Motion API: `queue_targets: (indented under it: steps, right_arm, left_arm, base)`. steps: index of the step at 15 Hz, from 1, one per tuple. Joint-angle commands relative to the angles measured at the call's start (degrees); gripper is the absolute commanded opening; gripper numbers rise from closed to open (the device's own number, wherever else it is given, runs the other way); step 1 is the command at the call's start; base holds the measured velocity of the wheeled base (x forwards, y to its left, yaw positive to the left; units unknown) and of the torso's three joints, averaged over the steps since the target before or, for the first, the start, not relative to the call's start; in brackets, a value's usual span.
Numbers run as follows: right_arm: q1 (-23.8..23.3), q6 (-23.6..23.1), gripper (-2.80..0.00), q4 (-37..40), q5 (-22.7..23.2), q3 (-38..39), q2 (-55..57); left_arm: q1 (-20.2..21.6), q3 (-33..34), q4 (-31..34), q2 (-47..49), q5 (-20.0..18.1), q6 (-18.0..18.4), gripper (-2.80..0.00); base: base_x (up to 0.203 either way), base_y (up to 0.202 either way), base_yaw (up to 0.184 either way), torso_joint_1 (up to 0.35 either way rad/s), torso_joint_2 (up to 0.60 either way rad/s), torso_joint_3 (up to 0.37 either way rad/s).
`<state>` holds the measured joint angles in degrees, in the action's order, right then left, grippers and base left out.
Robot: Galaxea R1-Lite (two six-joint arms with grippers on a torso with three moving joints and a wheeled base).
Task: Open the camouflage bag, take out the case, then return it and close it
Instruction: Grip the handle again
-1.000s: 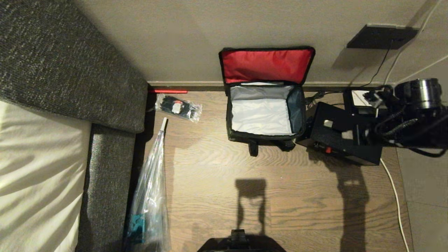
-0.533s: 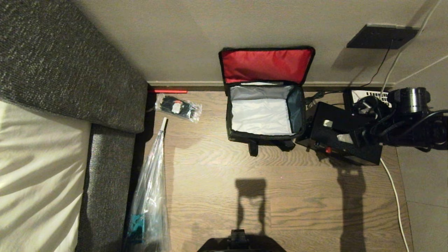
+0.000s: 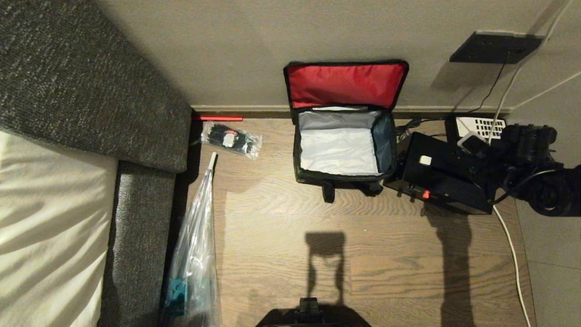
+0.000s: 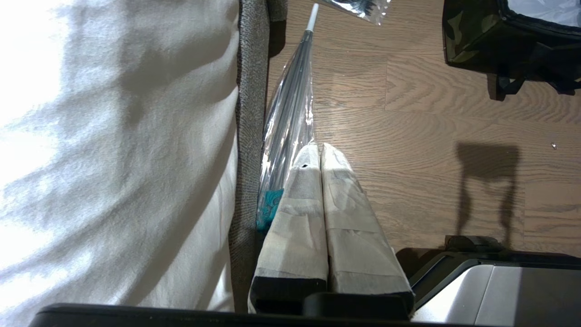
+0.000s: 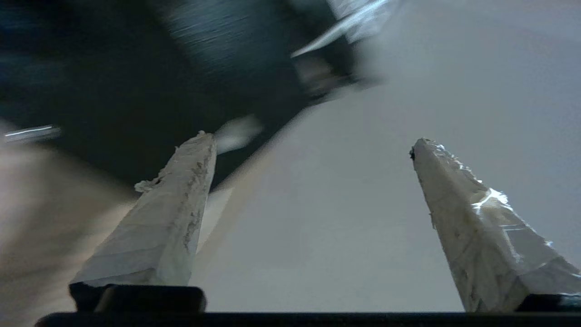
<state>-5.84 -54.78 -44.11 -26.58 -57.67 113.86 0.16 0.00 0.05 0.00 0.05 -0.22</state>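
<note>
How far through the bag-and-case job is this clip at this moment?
Done: the camouflage bag is open, red-lined lid up against the wall, interior empty; the case sits on the floor beside it. In hand: nothing; the right gripper is open and clear of the case, the left gripper shut, off beside the bed. Left: put the case back and close the lid.

The camouflage bag [image 3: 342, 145] stood open against the wall, its pale interior free from above — the case [image 3: 442, 175] crowded its right side, a wrapped umbrella [image 3: 195, 245] and sofa [image 3: 91, 91] hemmed the left — with bare floor [image 3: 386, 263] in front.
</note>
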Motion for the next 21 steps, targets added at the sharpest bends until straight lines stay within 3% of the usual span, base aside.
queue_targets:
  steps: [1, 5, 6, 7, 11, 14, 21]
  right_arm:
    - [1.32, -7.56, 0.00, -11.71, -1.55, 1.76, 2.99]
    - [4.48, -8.50, 0.00, -26.96, -2.11, 7.12, 7.98]
    - [5.03, -11.15, 0.00, -32.08, -2.05, 8.99, 8.85]
    - [5.23, -14.83, 0.00, -33.25, -2.11, 9.98, 8.64]
    - [5.56, -15.68, 0.00, -36.08, -4.41, 10.77, 10.73]
    - [5.48, -19.14, 0.00, -39.49, -5.36, 12.14, 12.54]
    - [5.40, -19.42, 0.00, -43.55, -5.97, 10.14, 18.30]
  left_arm:
    - [0.02, 0.00, 0.02, 0.00, 0.04, -0.04, -2.80]
    - [0.02, 0.00, 0.04, 0.00, 0.04, 0.03, -2.80]
    - [0.02, 0.00, -0.05, -0.09, 0.04, 0.04, -2.80]
    - [0.02, 0.00, -0.01, -0.06, 0.04, 0.00, -2.80]
    - [0.02, 0.00, 0.00, -0.06, 0.04, -0.01, -2.80]
    - [0.02, 0.09, 0.03, -0.02, 0.04, 0.01, -2.80]
    - [0.02, 0.00, -0.05, 0.00, 0.04, 0.04, -2.80]
  base:
    - [0.000, 0.000, 0.000, 0.000, 0.00, 0.000]
    - [0.000, 0.000, 0.000, 0.000, 0.00, 0.000]
    - [0.000, 0.000, 0.000, 0.000, 0.00, 0.000]
    - [0.000, 0.000, 0.000, 0.000, 0.00, 0.000]
    - [0.000, 0.000, 0.000, 0.000, 0.00, 0.000]
    - [0.000, 0.000, 0.000, 0.000, 0.00, 0.000]
    - [0.000, 0.000, 0.000, 0.000, 0.00, 0.000]
